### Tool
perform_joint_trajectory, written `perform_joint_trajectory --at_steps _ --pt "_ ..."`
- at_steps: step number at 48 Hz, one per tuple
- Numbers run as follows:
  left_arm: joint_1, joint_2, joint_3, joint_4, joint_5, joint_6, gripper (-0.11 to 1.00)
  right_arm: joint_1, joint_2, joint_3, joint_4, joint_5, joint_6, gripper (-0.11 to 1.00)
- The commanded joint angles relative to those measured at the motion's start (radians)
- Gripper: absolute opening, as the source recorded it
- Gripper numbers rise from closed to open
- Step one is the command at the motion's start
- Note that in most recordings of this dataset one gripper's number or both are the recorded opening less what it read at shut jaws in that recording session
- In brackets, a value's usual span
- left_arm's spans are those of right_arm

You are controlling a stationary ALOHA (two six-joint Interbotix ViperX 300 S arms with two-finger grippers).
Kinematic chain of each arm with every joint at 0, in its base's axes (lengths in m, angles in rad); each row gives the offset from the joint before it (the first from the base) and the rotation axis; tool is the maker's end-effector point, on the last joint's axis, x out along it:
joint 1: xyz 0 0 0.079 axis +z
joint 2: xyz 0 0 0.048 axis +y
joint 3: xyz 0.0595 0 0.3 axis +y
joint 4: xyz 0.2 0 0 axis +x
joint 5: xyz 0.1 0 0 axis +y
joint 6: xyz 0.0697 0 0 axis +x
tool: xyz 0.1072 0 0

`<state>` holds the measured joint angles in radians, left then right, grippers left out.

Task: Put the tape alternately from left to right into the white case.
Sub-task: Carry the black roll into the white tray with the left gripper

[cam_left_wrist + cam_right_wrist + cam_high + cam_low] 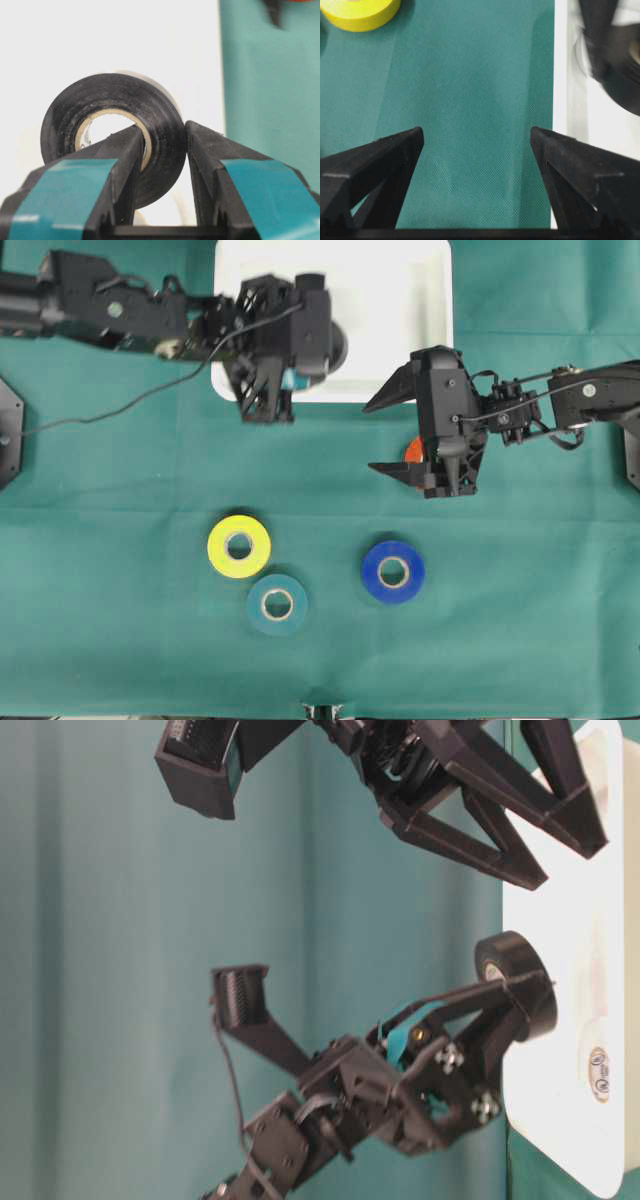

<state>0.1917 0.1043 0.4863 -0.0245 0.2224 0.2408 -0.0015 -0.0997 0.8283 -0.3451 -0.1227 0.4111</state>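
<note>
The black roll [115,135] was clamped through its core by the left gripper [162,145] above the white case [400,300], a grip hidden overhead; the right gripper [400,435] was held wide open, empty.

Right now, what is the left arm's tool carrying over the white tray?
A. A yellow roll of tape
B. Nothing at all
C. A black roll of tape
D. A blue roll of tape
C: the left wrist view shows the left tool pinching the wall of the black roll above the white tray; the yellow roll and blue roll lie on the cloth.
</note>
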Motion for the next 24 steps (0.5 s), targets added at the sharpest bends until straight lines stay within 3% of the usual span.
perform_joint_trajectory --at_steps 1,24 --pt "0.029 0.008 -0.048 0.003 -0.005 0.017 0.26 0.0 -0.011 -0.008 -0.003 -0.009 -0.002 0.72" --pt "0.106 0.086 -0.126 0.003 -0.005 0.051 0.26 0.0 -0.009 -0.008 -0.003 -0.009 -0.002 0.72"
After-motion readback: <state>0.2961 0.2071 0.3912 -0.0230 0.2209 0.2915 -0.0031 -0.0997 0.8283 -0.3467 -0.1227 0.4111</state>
